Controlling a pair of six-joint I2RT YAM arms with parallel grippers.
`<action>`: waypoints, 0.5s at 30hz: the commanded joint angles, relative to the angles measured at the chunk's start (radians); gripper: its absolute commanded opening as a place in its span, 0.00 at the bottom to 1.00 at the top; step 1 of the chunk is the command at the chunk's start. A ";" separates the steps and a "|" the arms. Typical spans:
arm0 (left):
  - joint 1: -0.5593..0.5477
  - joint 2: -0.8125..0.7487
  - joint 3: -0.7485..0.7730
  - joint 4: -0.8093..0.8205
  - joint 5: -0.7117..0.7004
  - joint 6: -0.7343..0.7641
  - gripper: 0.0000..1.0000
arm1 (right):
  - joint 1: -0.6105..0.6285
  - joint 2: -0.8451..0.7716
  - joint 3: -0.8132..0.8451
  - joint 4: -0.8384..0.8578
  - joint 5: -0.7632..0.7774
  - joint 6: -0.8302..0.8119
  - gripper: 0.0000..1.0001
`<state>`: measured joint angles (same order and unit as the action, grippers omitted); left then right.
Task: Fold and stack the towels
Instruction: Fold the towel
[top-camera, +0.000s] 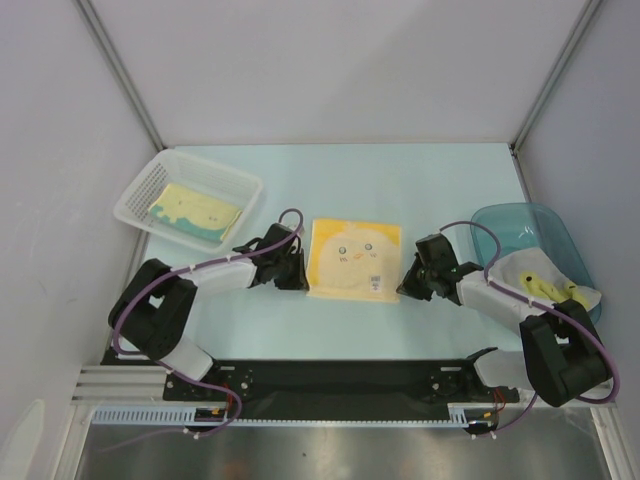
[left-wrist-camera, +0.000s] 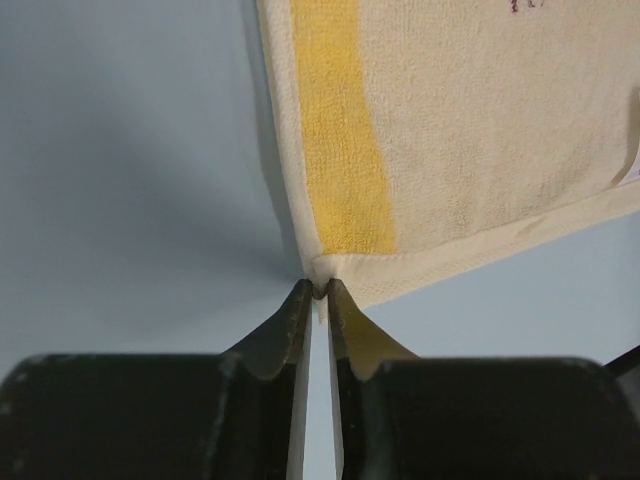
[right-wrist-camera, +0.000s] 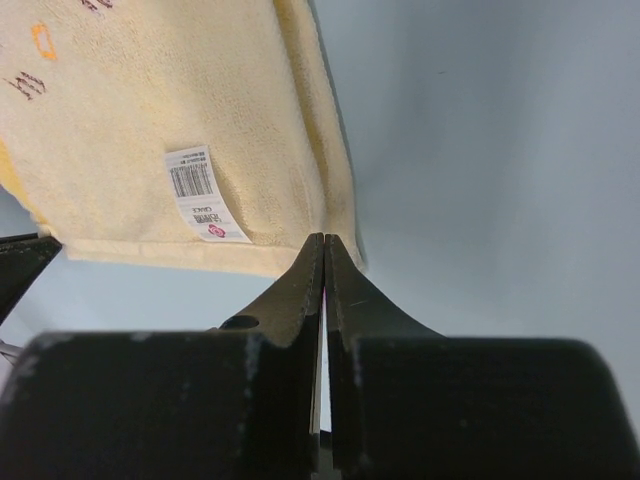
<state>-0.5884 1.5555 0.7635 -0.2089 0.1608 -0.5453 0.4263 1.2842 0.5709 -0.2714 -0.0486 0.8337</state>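
Chick towel (top-camera: 352, 258) lay flat, unfolded, in the middle of the desk (top-camera: 440, 190) — left claw (left-wrist-camera: 317, 288) pinching one near corner, right claw (right-wrist-camera: 324, 238) shut at the other — nothing stacked.

Basket and tub on a pale blue table, walled in on three sides.

A white mesh basket (top-camera: 138, 186) sits at the far left of the table (top-camera: 400, 190), turned at an angle so that one corner faces the near side. A blue see-through tub (top-camera: 520, 225) with rounded corners sits at the right edge, well apart from the basket. A plain pale back wall (top-camera: 340, 70) and two side walls close the space in. A grey metal post (top-camera: 120, 75) slants up from the left back corner and another from the right. Along the near edge lies a black plate (top-camera: 340, 385), with a white slotted strip (top-camera: 330, 420) in front of it, then a brushed metal surface (top-camera: 330, 455).
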 joint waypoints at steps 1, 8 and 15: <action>-0.001 -0.015 0.033 -0.009 0.011 0.019 0.13 | 0.005 -0.003 0.032 0.012 0.020 -0.008 0.00; -0.001 -0.005 0.023 0.011 0.017 0.015 0.00 | 0.005 -0.003 0.023 0.029 0.010 -0.008 0.00; -0.001 -0.012 0.043 -0.018 -0.004 0.022 0.30 | 0.005 -0.002 0.020 0.034 0.009 -0.010 0.00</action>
<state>-0.5884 1.5555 0.7670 -0.2268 0.1600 -0.5381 0.4263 1.2842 0.5709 -0.2626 -0.0494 0.8337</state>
